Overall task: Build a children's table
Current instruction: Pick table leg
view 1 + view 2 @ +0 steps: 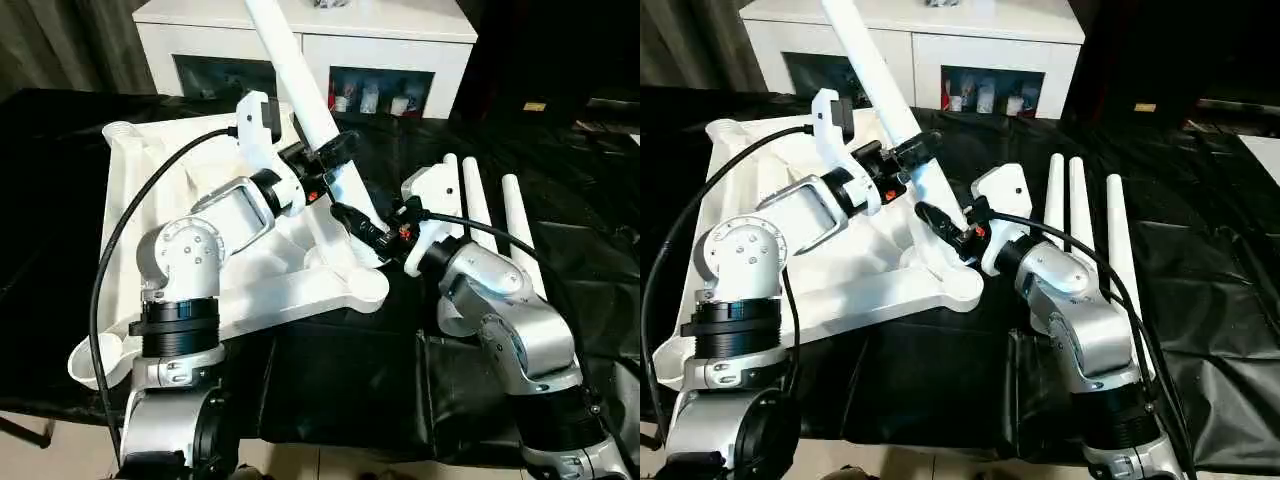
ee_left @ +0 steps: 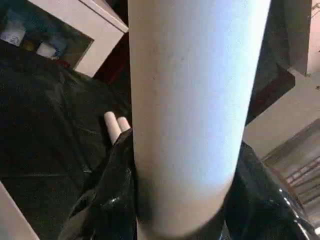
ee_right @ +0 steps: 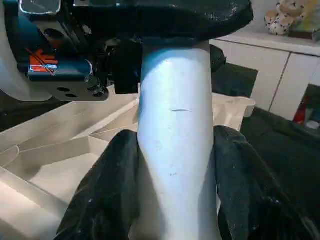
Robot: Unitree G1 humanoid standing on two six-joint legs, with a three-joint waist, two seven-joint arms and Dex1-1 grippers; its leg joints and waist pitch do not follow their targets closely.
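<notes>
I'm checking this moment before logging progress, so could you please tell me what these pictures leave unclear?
- Foot of the held leg in the corner socket: hidden by the right gripper, eye views.
- Leg's top end: cut off by the picture edge, eye views.
- Items behind the cabinet glass: too small to identify.
- Tabletop near-left corner: hidden by the left arm.

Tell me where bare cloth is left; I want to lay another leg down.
Free: the black cloth right of the three spare legs, and the strip in front of the tabletop. Crowded: the tabletop's near right corner, where both grippers clamp the leg.
</notes>
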